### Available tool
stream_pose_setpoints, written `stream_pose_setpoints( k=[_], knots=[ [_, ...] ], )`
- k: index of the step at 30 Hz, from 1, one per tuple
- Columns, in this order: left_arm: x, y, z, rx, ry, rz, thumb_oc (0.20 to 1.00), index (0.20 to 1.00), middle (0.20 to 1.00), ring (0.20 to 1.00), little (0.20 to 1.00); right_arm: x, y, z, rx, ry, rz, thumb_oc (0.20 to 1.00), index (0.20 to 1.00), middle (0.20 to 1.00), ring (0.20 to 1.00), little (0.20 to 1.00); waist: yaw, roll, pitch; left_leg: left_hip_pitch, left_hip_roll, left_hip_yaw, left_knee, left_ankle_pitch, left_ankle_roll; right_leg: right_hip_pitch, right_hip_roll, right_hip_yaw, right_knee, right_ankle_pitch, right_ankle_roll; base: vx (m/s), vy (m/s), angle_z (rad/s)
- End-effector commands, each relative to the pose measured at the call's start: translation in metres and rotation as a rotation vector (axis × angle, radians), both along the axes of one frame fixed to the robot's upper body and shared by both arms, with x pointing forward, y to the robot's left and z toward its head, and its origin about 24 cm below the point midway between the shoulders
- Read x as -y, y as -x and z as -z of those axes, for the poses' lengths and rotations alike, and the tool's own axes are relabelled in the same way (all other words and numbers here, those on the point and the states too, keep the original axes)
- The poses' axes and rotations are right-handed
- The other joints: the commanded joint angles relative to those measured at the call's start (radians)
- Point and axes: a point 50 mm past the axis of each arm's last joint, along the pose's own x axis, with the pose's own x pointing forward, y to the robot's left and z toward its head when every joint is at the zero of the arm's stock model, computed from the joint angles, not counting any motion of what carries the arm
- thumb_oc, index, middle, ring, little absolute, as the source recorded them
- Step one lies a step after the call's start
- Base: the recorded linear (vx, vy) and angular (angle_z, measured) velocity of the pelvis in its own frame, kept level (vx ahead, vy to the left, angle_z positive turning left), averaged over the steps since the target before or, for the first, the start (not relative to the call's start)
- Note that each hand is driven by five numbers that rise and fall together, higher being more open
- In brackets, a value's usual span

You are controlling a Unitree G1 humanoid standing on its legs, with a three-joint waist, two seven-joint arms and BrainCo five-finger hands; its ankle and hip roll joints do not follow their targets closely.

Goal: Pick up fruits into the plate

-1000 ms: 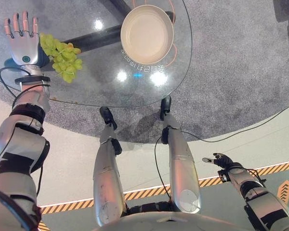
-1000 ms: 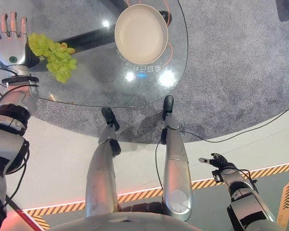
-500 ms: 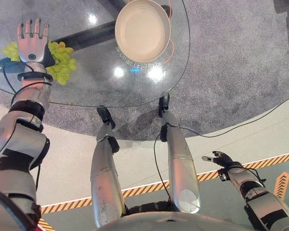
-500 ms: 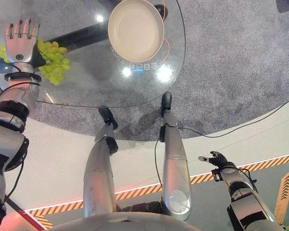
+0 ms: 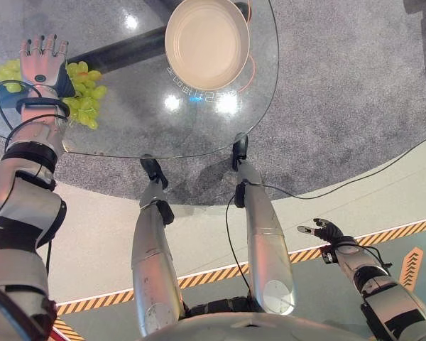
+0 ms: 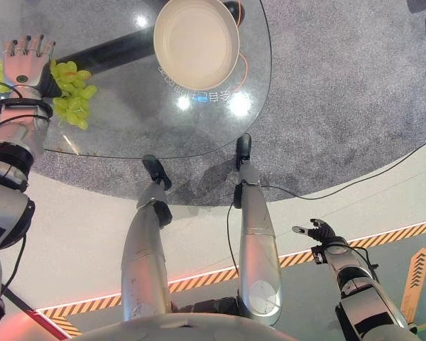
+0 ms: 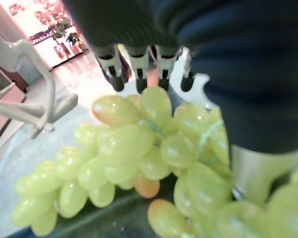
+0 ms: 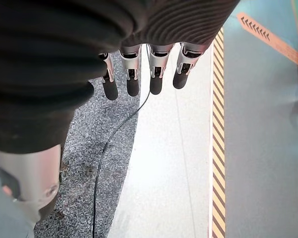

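The left hand (image 5: 41, 65) hovers over the grapes (image 5: 82, 103) on the glass table (image 5: 128, 128), fingers straight, apparently holding nothing. This is the reach. Next it must close round the bunch and carry it to the empty plate (image 5: 206, 42). The right hand (image 5: 326, 231) hangs open.
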Motion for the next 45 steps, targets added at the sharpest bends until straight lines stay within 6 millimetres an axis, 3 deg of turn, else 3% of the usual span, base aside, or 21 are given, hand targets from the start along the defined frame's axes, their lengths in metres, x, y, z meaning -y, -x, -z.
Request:
stream_pose_setpoints(
  k=[1,5,13,24,25,26,27,39,45],
  knots=[
    [-0.037,0.019,0.016,-0.158,0.059,-0.124,1.0,1.0,1.0,1.0,1.0,0.029,0.044,0.009,-0.088,0.05,0.057,1.0,1.0,1.0,1.0,1.0,-0.003,-0.031,-0.018,-0.047,-0.091,0.008,0.122,-0.142,0.016,-0.004,0.088,0.007,0.031,-0.051,-0.006,0.0,0.0,0.0],
    [-0.035,0.018,0.03,-0.305,0.115,-0.094,1.0,1.0,1.0,1.0,1.0,0.03,0.043,0.007,-0.086,0.051,0.055,1.0,1.0,1.0,1.0,1.0,-0.001,-0.015,-0.018,-0.035,-0.101,0.01,0.12,-0.146,0.018,0.002,0.081,0.007,0.031,-0.051,-0.001,0.0,0.0,0.0],
    [-0.048,0.027,0.035,-0.551,-0.01,-0.197,1.0,1.0,1.0,1.0,1.0,0.042,0.045,-0.001,-0.093,0.077,0.063,1.0,1.0,1.0,1.0,1.0,-0.001,0.025,-0.018,-0.018,-0.105,0.021,0.13,-0.153,0.018,0.01,0.059,0.008,0.034,-0.055,0.001,0.02,0.027,0.01],
    [-0.057,0.034,0.035,-0.615,-0.081,-0.306,1.0,1.0,1.0,1.0,1.0,0.048,0.044,-0.005,-0.08,0.088,0.079,1.0,1.0,1.0,1.0,1.0,0.005,0.037,-0.018,-0.013,-0.11,0.02,0.131,-0.153,0.022,0.017,0.062,0.005,0.037,-0.061,-0.003,0.0,0.002,0.0],
    [-0.059,0.036,0.036,-0.616,-0.073,-0.328,0.787,0.787,0.787,0.787,0.787,0.048,0.044,-0.005,-0.078,0.09,0.08,1.0,1.0,1.0,1.0,1.0,0.005,0.037,-0.018,-0.014,-0.109,0.019,0.131,-0.152,0.022,0.016,0.063,0.005,0.038,-0.062,-0.004,0.0,0.0,0.0],
    [-0.061,0.037,0.036,-0.599,-0.066,-0.343,0.297,0.297,0.297,0.297,0.297,0.049,0.043,-0.006,-0.075,0.091,0.081,1.0,1.0,1.0,1.0,1.0,0.005,0.036,-0.018,-0.016,-0.11,0.017,0.129,-0.151,0.022,0.015,0.066,0.007,0.037,-0.061,-0.005,0.0,0.0,0.0],
    [-0.062,0.038,0.037,-0.582,-0.07,-0.35,0.2,0.2,0.2,0.2,0.2,0.048,0.043,-0.006,-0.071,0.089,0.085,1.0,1.0,1.0,1.0,1.0,0.007,0.033,-0.018,-0.016,-0.11,0.015,0.126,-0.148,0.022,0.015,0.068,0.007,0.036,-0.061,-0.006,0.0,0.0,0.0],
    [-0.075,0.052,0.033,-0.248,-0.193,-0.411,0.2,0.2,0.2,0.2,0.2,0.035,0.038,-0.001,-0.032,0.053,0.081,1.0,1.0,1.0,1.0,1.0,0.013,-0.011,-0.018,-0.016,-0.105,0.003,0.097,-0.126,0.02,0.023,0.094,0.002,0.022,-0.054,-0.01,-0.01,-0.037,0.0],
    [-0.073,0.052,0.033,-0.105,-0.128,-0.368,0.2,0.2,0.2,0.2,0.2,0.031,0.034,-0.002,-0.003,0.054,0.084,1.0,1.0,1.0,1.0,1.0,0.015,-0.022,-0.018,-0.011,-0.106,-0.001,0.081,-0.118,0.016,0.027,0.1,0.002,0.013,-0.05,-0.011,0.0,0.0,0.0]
  ],
)
